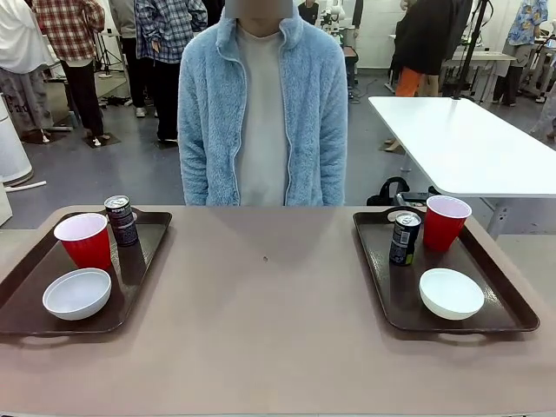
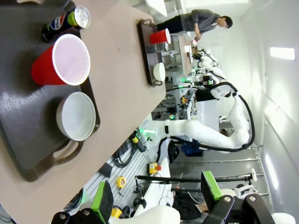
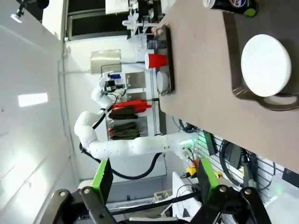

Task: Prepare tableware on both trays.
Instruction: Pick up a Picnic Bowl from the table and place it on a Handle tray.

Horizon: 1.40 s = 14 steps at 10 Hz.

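A busy workshop lies behind the taupe table (image 1: 269, 330), with a person in a pale blue fleece (image 1: 261, 113) standing at the upper middle of the front view and a white table (image 1: 469, 143) at upper right.

At lower left sits the left tray (image 1: 22, 300), holding 1 red cup (image 1: 84, 241), 1 dark can (image 1: 122, 220) just behind the cup and 1 white bowl (image 1: 77, 293) nearest the bottom edge. At lower right the right tray (image 1: 495, 304) carries the same 3: a second red cup (image 1: 445, 222), a second can (image 1: 404, 238) just left of that cup, and a second bowl (image 1: 451, 293) toward the bottom. Both cups and both bowls look empty; the cans stand upright with tops unopened as far as I can tell.

The cups are likely light and thin-walled, easy to crush, so best pinched gently at the rim. The cans look stiff and smooth, best taken across the body. The bowls seem rigid and slick, with the rim as the only purchase.

The left gripper (image 2: 156, 198) hangs off the table edge with fingers spread and nothing between them; the right gripper (image 3: 154, 179) is likewise spread and empty
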Each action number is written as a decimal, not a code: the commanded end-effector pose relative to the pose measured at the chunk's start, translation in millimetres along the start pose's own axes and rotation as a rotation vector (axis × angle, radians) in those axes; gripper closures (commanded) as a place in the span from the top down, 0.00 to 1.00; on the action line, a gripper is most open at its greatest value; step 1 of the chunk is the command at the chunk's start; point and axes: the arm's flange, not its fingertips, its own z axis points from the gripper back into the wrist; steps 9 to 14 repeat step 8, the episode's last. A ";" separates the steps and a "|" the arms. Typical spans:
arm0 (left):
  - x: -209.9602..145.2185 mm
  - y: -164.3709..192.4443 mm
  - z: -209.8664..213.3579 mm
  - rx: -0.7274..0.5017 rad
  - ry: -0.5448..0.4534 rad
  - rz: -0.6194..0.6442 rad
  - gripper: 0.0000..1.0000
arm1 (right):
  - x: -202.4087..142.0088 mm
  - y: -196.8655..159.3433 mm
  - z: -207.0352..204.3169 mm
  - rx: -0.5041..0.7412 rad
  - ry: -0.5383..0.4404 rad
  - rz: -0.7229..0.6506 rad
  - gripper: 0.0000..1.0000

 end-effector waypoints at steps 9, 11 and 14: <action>0.4 -4.8 0.2 -0.007 -0.011 0.010 1.00 | -1.1 -5.4 -7.7 0.026 0.021 -0.003 0.95; 0.4 -4.8 0.2 -0.007 -0.011 0.010 1.00 | -1.1 -5.4 -7.7 0.026 0.021 -0.003 0.95; 0.4 -4.8 0.2 -0.007 -0.011 0.010 1.00 | -1.1 -5.4 -7.7 0.026 0.021 -0.003 0.95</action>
